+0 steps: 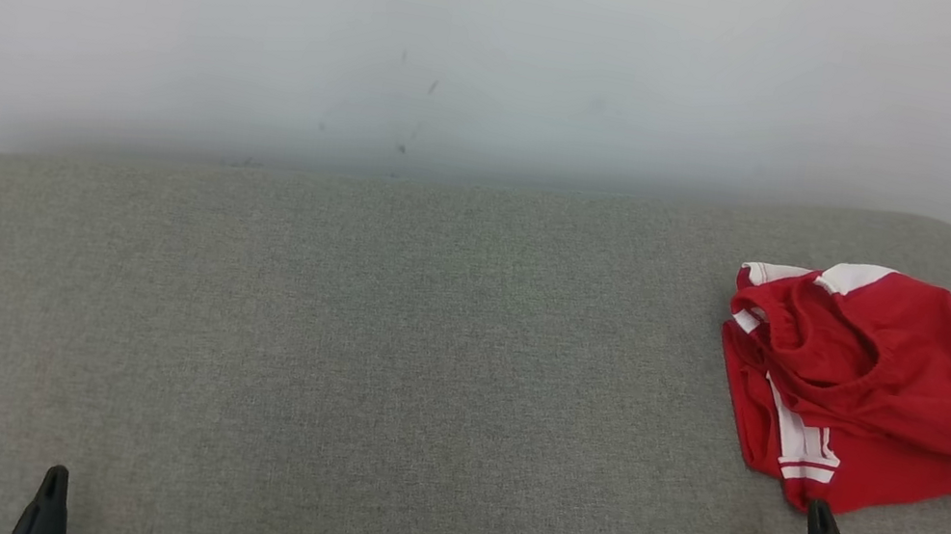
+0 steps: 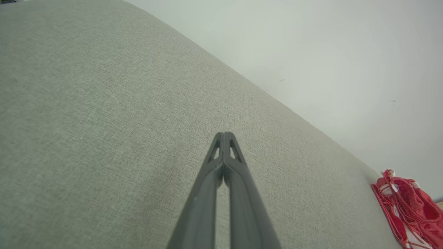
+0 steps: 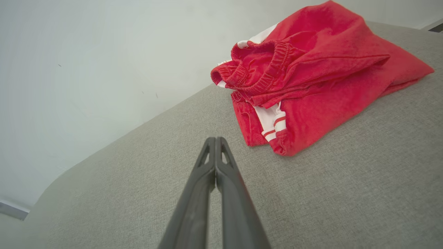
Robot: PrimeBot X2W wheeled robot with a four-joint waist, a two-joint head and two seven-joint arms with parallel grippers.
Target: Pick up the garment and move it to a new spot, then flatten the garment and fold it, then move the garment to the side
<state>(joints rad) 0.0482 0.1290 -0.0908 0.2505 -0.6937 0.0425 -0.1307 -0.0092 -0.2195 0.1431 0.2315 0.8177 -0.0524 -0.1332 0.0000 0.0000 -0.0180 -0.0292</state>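
Right jaws first: we see the two long dark fingers pressed together at the tips, with a gap nearer the root, nothing caught between them. Their tips point out over grey cloth, and the garment lies up and to the right of them in the right wrist view, near but apart; we note a strip of grey cloth between tip and hem. In the head view the same tip sits just short of the garment's near corner, low at the right.

Left jaws: likewise fully closed, fingers meeting at the tips and holding nothing. They point across open grey cloth, well apart from the garment, which lies far off at the lower right edge of the left wrist view. In the head view a dark tip of them shows at the bottom left.

Garment: red, with white side stripes and a gathered elastic waistband turned up on top. It lies in a loose, roughly folded heap, layers overlapping, at the right end of the surface, close to the rounded far right corner. Neither arm touches it.

Surface: grey woven fabric, wide, with rounded corners. White wall stands behind it, carrying a few small dark marks.
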